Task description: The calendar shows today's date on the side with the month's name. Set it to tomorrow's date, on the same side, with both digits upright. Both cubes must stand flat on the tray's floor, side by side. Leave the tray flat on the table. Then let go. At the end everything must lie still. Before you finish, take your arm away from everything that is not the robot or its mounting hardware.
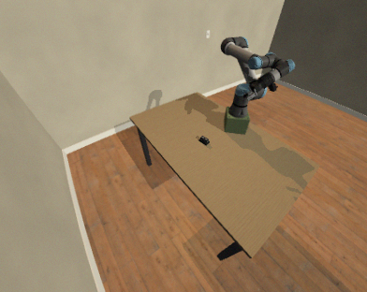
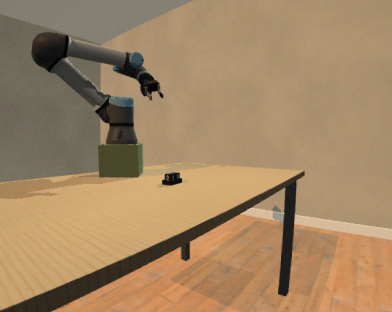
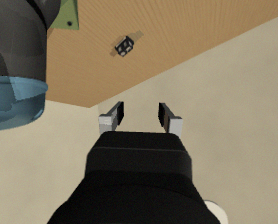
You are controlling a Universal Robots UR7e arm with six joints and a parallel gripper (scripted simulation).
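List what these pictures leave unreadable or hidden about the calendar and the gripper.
- Calendar, exterior view: white digits show, too small to read surely; month's name not legible.
- Calendar, top view: a dark speck; cubes and tray cannot be told apart.
- Calendar, wrist view: far off, faces blurred.
- Gripper, top view: lost among the arm's links.
- Arm's base, wrist view: cut off by the left edge.

The surface [image 1: 251, 197] is light tan wood with fine grain lines, on black legs. The calendar [image 2: 171, 178] is black with white digits; the arm's base block [image 2: 120, 160] is olive green, its joints capped blue
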